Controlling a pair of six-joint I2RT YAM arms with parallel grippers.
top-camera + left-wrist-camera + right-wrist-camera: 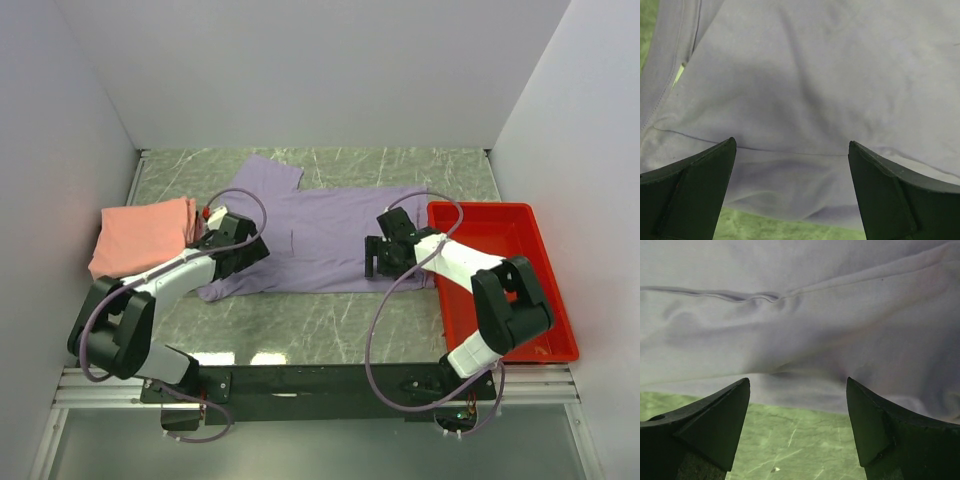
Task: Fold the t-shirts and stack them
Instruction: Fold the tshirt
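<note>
With the lavender t-shirt (320, 240) spread flat on the tabletop (330, 320) and the left tool (791, 141) and right tool (797, 379) both wide and empty over its near edge, a shallow pinch could catch one layer only, skewing the fold.

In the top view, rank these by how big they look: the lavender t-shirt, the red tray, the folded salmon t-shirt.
1. lavender t-shirt: spread flat, the widest footprint.
2. red tray: somewhat smaller, though the right arm hides part of it.
3. folded salmon t-shirt: clearly the smallest.
</note>
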